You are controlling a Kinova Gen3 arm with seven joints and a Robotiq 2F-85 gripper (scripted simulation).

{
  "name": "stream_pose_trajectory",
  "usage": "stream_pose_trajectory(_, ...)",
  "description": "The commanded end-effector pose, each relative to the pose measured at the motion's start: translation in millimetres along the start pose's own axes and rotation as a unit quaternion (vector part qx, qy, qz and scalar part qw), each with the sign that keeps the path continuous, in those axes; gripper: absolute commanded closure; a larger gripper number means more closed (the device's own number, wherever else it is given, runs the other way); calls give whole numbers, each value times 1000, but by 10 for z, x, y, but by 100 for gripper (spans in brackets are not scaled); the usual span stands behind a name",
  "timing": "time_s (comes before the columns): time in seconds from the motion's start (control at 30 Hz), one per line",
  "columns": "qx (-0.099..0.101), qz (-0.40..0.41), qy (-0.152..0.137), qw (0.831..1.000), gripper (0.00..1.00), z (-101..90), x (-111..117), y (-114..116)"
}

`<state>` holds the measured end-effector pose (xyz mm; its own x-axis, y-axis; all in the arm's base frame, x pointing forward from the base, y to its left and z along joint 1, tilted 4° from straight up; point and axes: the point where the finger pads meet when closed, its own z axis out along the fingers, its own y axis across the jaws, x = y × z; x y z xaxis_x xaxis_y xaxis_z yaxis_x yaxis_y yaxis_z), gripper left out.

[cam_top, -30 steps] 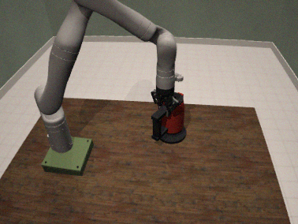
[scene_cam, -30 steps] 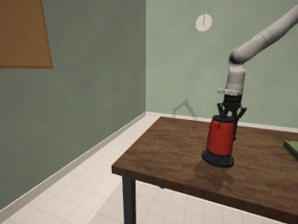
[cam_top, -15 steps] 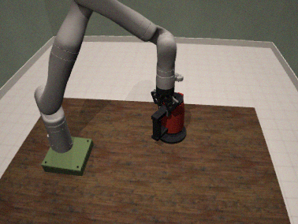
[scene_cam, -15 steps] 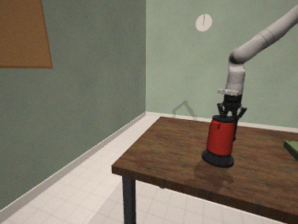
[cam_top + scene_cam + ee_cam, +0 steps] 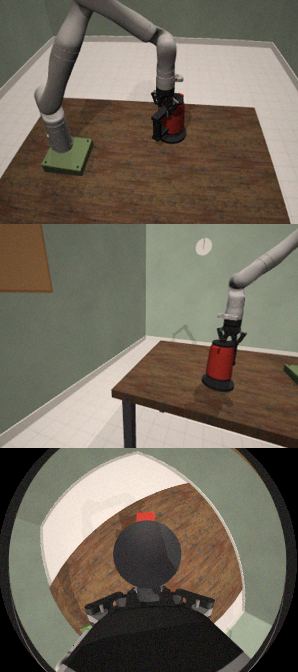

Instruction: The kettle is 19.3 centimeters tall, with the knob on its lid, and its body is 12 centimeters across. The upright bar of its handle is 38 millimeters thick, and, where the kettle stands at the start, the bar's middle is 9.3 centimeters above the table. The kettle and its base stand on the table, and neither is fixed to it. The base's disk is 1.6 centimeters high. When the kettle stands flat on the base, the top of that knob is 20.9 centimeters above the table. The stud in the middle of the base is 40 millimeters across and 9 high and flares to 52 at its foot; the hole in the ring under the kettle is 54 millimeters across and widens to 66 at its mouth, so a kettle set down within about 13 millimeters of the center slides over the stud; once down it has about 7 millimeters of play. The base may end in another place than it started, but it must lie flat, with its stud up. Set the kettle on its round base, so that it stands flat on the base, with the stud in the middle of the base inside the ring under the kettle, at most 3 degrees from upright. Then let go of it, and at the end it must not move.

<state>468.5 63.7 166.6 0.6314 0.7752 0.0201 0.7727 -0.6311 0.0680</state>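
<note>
Red kettle (image 5: 220, 362), black base (image 5: 217, 383), brown wood-grain table (image 5: 169, 382).

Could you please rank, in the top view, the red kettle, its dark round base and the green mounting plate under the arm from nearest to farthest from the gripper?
1. Red kettle: held by the gripper, whose jaws are shut on it from above.
2. Dark round base: directly beneath the kettle.
3. Green mounting plate: far off at the table's left, under the arm's foot.

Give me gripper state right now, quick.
Gripper: closed on the handle of the red kettle, which stands on its round base.
</note>
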Motion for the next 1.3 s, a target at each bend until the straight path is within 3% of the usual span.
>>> stream_pose_trajectory(0.0, 1, 1, -1, 1000, 100, 29, -9, -1)
stream_pose_trajectory(0.33, 1, 1, -1, 1000, 100, 154, -9, -1)
stream_pose_trajectory(1.27, 1, 1, -1, 1000, 100, 159, -9, -1)
